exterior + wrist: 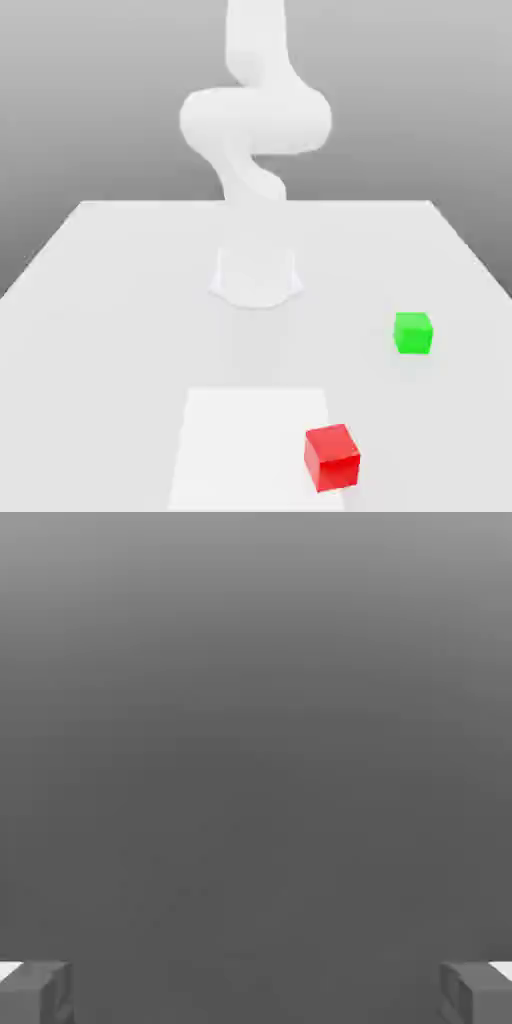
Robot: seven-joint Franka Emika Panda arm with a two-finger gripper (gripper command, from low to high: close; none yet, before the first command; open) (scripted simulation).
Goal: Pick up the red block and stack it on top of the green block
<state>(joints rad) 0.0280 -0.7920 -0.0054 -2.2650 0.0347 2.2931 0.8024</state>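
The red block [332,457] rests on the white table near the front, toward the exterior view's right, at the corner of a paler square patch [255,440]. The green block [413,333] sits farther back and more to the right, well apart from the red one. The white arm [255,120] rises from its base [256,277] at the table's middle and runs up past the top of the picture. In the hand view my gripper [256,992] is open: its two grey fingertips [35,992] stand far apart with nothing between them, against a plain grey backdrop.
The white table [120,300] stretches wide around the base, with its back edge behind the arm. A grey backdrop lies beyond.
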